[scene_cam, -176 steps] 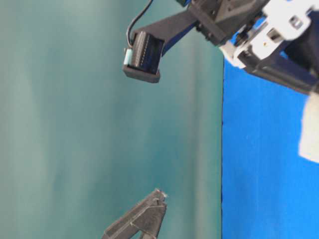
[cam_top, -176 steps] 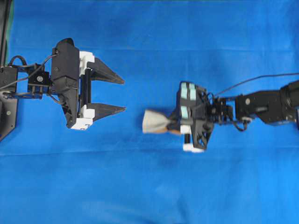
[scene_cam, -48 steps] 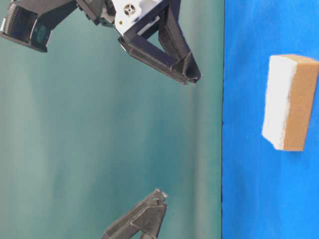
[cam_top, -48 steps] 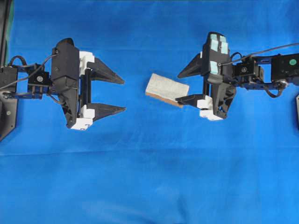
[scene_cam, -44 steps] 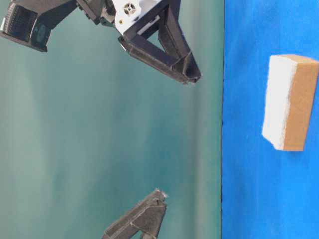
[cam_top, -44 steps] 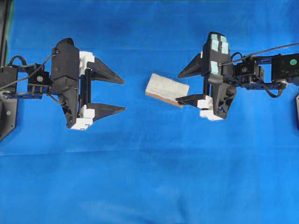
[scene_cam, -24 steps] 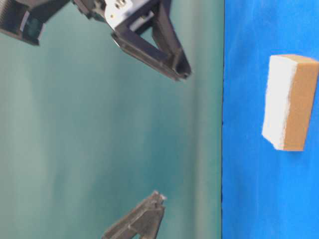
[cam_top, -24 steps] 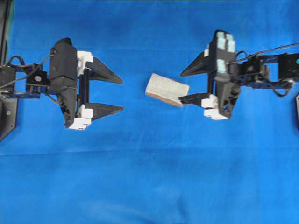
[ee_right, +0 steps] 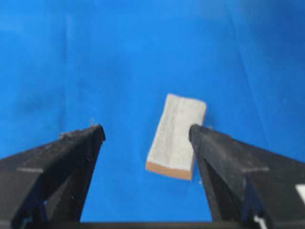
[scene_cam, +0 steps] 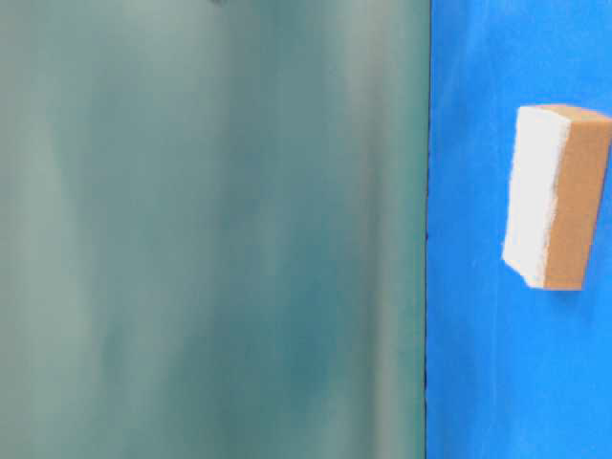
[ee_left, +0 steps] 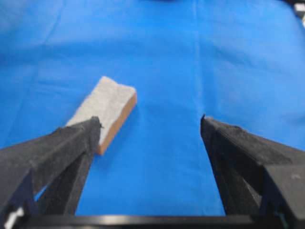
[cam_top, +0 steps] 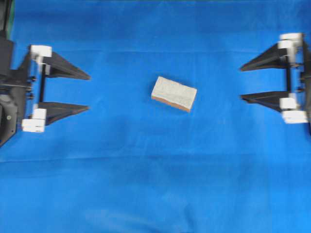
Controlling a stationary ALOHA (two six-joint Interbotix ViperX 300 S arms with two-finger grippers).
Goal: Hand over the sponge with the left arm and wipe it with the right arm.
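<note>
The sponge (cam_top: 174, 93) lies free on the blue bench (cam_top: 146, 184); left pincer (cam_top: 87, 91) and right pincer (cam_top: 241, 82) both spread, well apart from it, suggesting the work is finished.

left arm (cam_top: 9, 92): cut by frame edge | right arm (cam_top: 299, 77): cut by edge | table-level backdrop (scene_cam: 210, 229): blurred

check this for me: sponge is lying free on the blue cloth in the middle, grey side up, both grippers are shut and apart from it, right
One thing is wrong: the grippers are open, not shut. The overhead view shows the left gripper and the right gripper each with jaws spread wide. The rest stands: the sponge lies free on the blue cloth in the middle, grey side up, with both grippers apart from it.
</note>
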